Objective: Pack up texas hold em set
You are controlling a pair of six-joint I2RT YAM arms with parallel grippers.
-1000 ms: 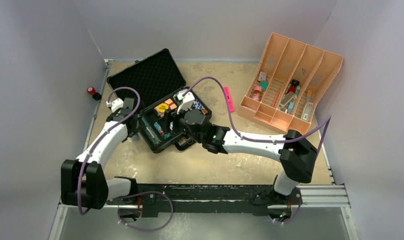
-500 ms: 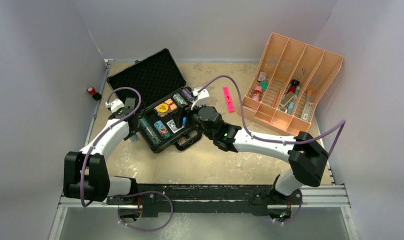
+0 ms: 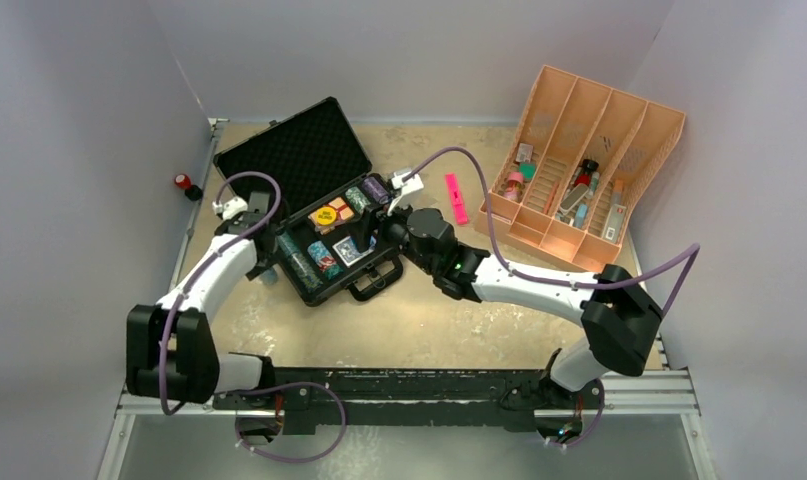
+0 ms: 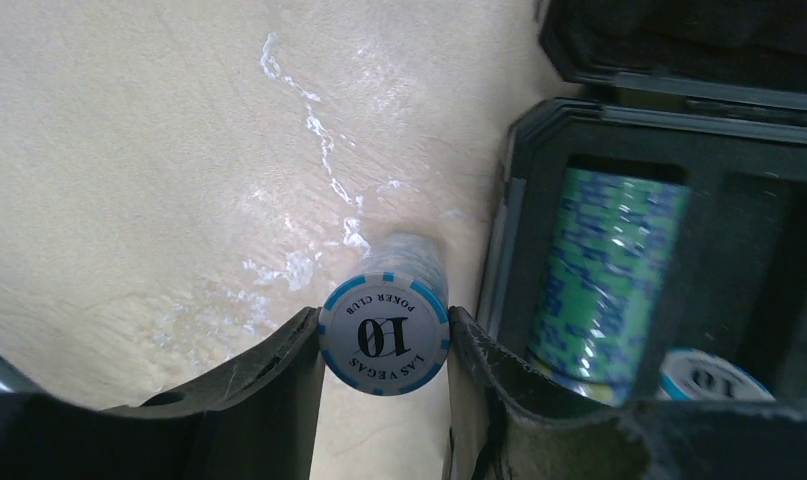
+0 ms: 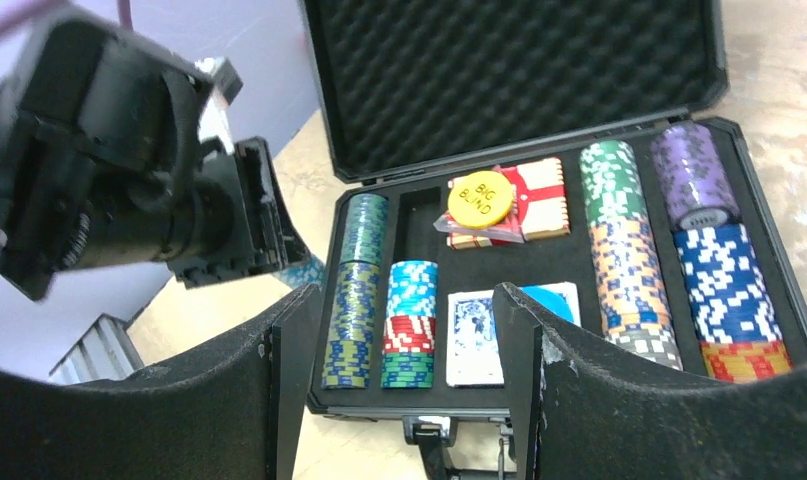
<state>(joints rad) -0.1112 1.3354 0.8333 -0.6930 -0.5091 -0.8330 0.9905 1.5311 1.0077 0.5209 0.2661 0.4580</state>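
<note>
The black case lies open at the table's back left, its foam lid raised. Its slots hold multicoloured chip stacks, a red deck, a blue deck and a yellow "Big Blind" disc. My left gripper is shut on a short stack of pale blue "10" chips, held just outside the case's left wall above the table. From above, this gripper is at the case's left front corner. My right gripper is open and empty, above the inside of the case.
An orange divided tray with small items stands at the back right. A pink marker lies between the tray and the case. A red button sits by the left wall. Grey walls close in the left, back and right sides.
My right gripper has moved to the right above the case, empty. My left gripper has shifted slightly beside the case with the chips.
</note>
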